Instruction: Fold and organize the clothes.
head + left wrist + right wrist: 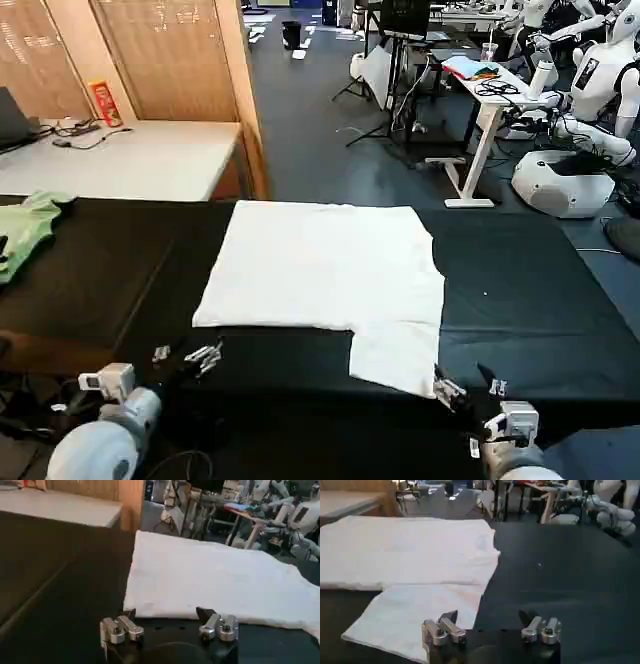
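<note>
The white T-shirt (325, 270) lies flat on the black table (520, 290), long axis running left-right, one sleeve (395, 358) pointing at the robot. No print showing. Left gripper (186, 356) sits spread open just off the shirt's near-left corner; right gripper (470, 388), fingers apart, is by the sleeve's corner.

Even indoor light, soft shadows — the white T-shirt (325, 270) nearly overexposed, wrist views slightly blurred.

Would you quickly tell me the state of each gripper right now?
Left gripper: open, holding nothing, at the T-shirt's near edge.
Right gripper: open, empty.
</note>
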